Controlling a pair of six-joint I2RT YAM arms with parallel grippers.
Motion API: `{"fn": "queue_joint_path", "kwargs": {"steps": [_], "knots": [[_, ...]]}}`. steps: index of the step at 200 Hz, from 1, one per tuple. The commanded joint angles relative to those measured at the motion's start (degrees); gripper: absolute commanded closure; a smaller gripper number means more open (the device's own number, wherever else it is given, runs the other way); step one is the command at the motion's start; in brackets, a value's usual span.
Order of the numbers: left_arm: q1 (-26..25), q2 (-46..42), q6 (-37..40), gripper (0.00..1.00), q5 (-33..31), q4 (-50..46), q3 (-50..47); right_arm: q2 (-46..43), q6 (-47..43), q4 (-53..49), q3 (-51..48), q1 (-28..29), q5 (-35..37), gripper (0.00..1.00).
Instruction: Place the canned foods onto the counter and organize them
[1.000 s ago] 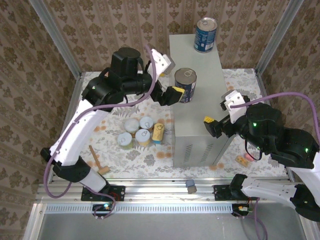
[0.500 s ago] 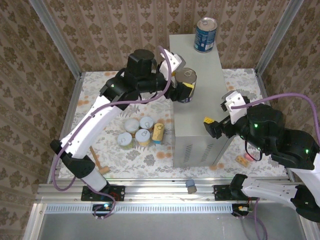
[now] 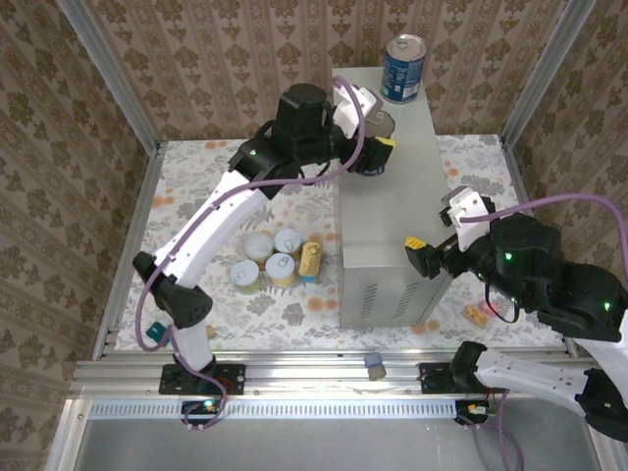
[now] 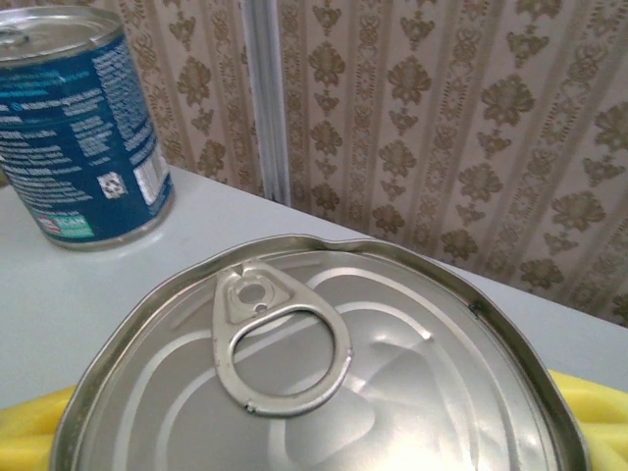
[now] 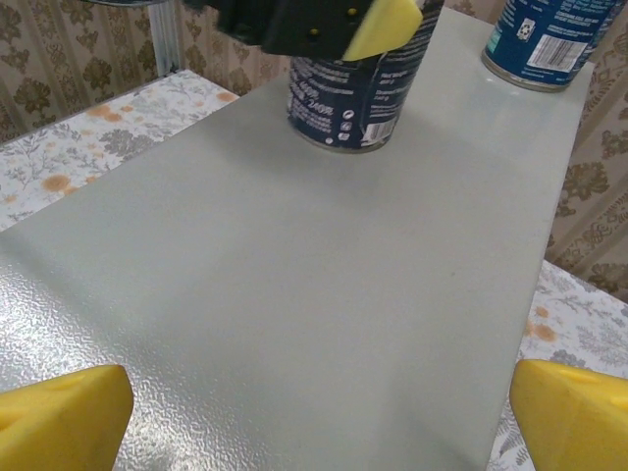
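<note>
- The left end effector [image 3: 373,149] straddled a dark-blue can [image 4: 294,373] from the side, with a yellow pad [image 4: 599,432] at each side of the rim; whether the pads pressed the can or only flanked it I could not tell; the can stood upright with its base on the grey metal box [image 3: 392,235], so the straddle probably served to set it down or nudge it into line.
- The right end effector [image 5: 319,412] hovered spread wide and empty over the near end of the box top; it was likely held there so as not to crowd the left arm's work.
- A second dark-blue can [image 3: 403,67] stood upright at the far corner of the box top, apart from the first; both tall cans sat toward the back, which seemingly left the nearer stretch free for the rest.
- Down on the floral tabletop [image 3: 186,167], four short yellow-labelled cans [image 3: 280,267] clustered touching one another, with a gold oblong tin [image 3: 311,259] just beside them near the box's foot; these five were grouped within the left arm's reach and were not yet on the box.
</note>
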Motion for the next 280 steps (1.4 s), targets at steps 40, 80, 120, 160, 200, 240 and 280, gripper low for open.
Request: {"fn": "queue_joint_path", "kwargs": {"steps": [40,80,120,160,200,240,280], "knots": [[5.57,14.65,2.54,0.36,-3.03,-4.21,21.53,-2.30,1.91,-0.38,-1.04,0.28,1.74,0.00],[9.82,19.73,-0.22,0.35,0.75,-2.30,25.87,-2.34,1.57,-0.51,-1.06,0.32,2.09,0.00],[13.46,21.79,-3.84,0.34,8.58,2.46,25.70,-1.77,1.08,0.01,-0.96,0.34,2.10,0.00],[14.53,22.49,-5.01,0.33,11.40,4.56,25.79,-1.24,0.69,0.42,-0.93,0.35,2.68,0.00],[14.81,22.83,-5.77,0.31,13.11,5.17,25.79,-0.54,0.85,0.29,-0.25,0.28,2.67,0.00],[14.55,23.16,-6.50,0.18,14.26,5.54,25.79,-0.53,1.26,0.33,-0.21,0.32,2.41,0.00],[14.46,22.66,-6.60,0.01,15.20,4.94,25.79,-0.67,1.13,0.64,-0.71,0.35,2.40,0.00]]}}
